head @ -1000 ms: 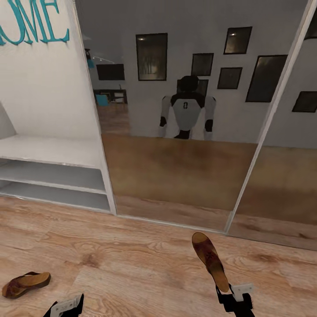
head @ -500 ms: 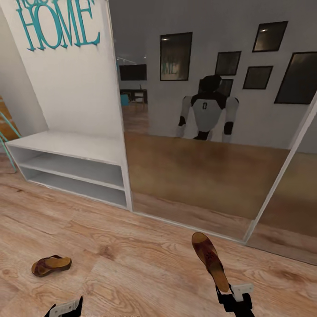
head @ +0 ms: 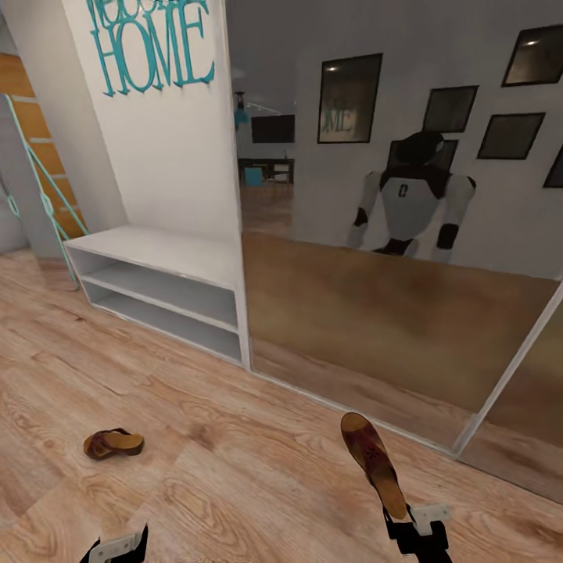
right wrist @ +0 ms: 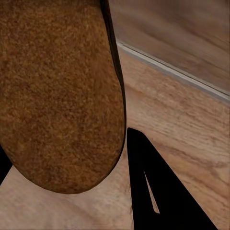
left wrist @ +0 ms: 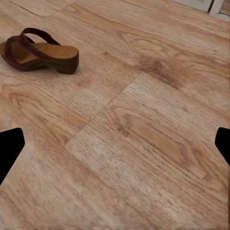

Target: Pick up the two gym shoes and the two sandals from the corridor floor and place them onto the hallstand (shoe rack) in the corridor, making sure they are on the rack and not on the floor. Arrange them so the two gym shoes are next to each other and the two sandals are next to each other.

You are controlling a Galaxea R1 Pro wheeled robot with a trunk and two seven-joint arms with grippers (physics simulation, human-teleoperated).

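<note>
A dark brown sandal point(head: 374, 461) with a tan footbed stands up from my right gripper point(head: 400, 518), which is shut on its heel end at the lower right of the head view. The right wrist view shows its brown sole point(right wrist: 57, 96) close up beside a black finger point(right wrist: 153, 191). The other sandal point(head: 113, 444) lies on the corridor floor point(head: 258, 485) to the front left, also seen as the sandal point(left wrist: 38, 51) in the left wrist view. My left gripper point(head: 117, 547) hangs open above bare planks, short of that sandal. The gym shoes are out of view; the hallstand is the white shelf bench under the HOME sign.
A low white shelf bench point(head: 156, 254) with two open tiers stands against the wall under a teal HOME sign point(head: 152, 47). A large mirror wall point(head: 391, 258) to its right reflects the robot. A teal stair rail point(head: 31, 164) is at far left.
The camera has swung left, so the whole picture slid right: more of the bench and the stair rail came into view. The floor sandal now appears farther off. Both grippers kept their pose.
</note>
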